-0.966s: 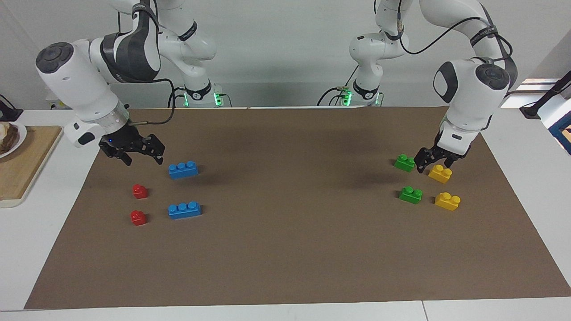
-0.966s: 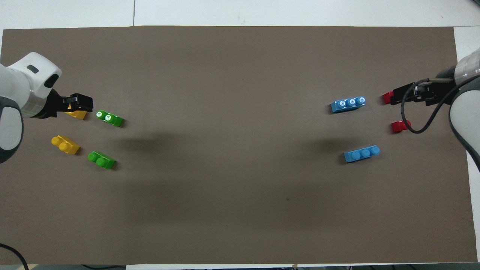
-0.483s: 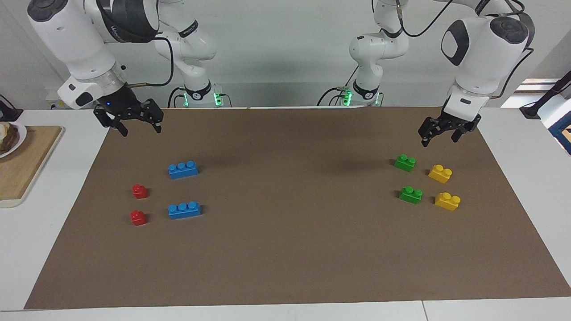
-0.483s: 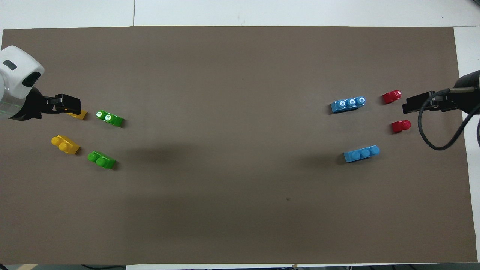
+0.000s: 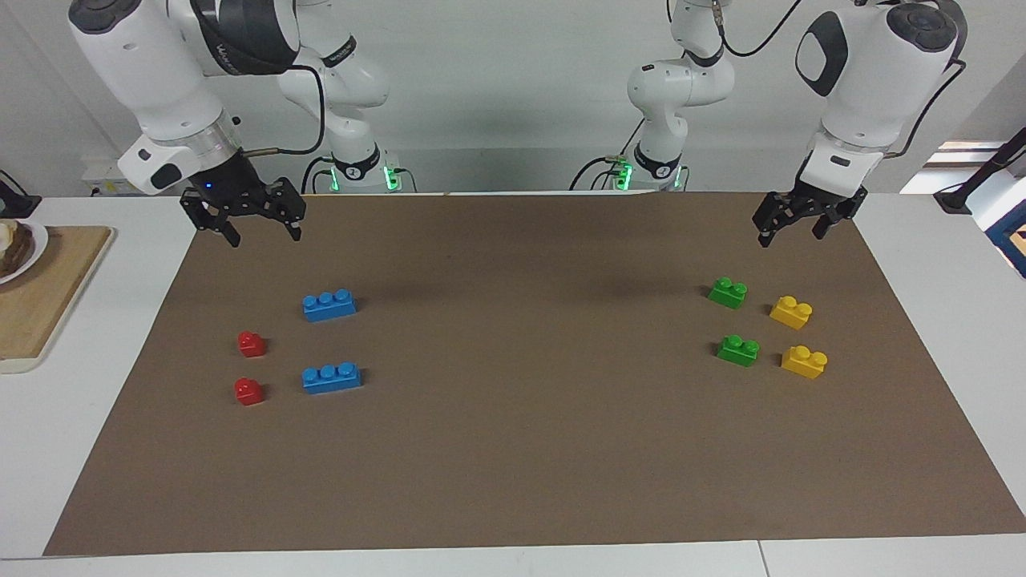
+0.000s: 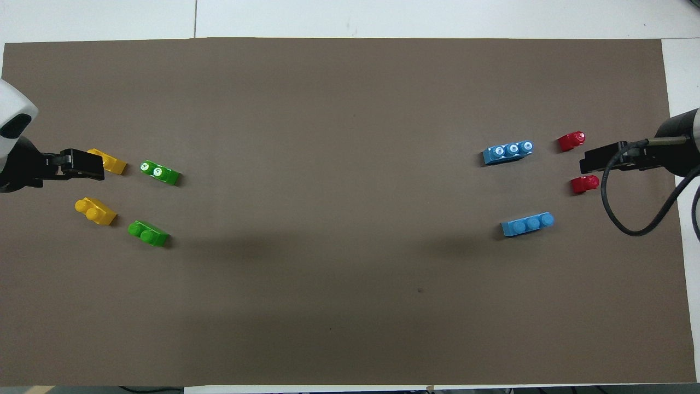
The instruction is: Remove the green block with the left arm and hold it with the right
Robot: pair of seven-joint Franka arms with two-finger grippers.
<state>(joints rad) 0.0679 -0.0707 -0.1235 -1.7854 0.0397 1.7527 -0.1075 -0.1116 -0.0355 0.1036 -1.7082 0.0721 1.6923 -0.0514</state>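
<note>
Two green blocks lie on the brown mat at the left arm's end. One [image 5: 728, 292] [image 6: 148, 233] is nearer to the robots, the other [image 5: 738, 350] [image 6: 159, 172] is farther. Nothing holds them. My left gripper [image 5: 789, 231] [image 6: 87, 165] is open and empty, up in the air over the mat near the yellow bricks, apart from both green blocks. My right gripper [image 5: 266, 236] [image 6: 596, 161] is open and empty, up in the air over the mat near the red pieces.
Two yellow bricks [image 5: 791, 311] [image 5: 804, 361] lie beside the green ones, toward the left arm's end. Two blue bricks [image 5: 329, 304] [image 5: 331, 377] and two red pieces [image 5: 251, 344] [image 5: 248, 391] lie at the right arm's end. A wooden board [image 5: 40, 296] sits off the mat there.
Both grippers have risen and drawn back toward the robots. No block has moved.
</note>
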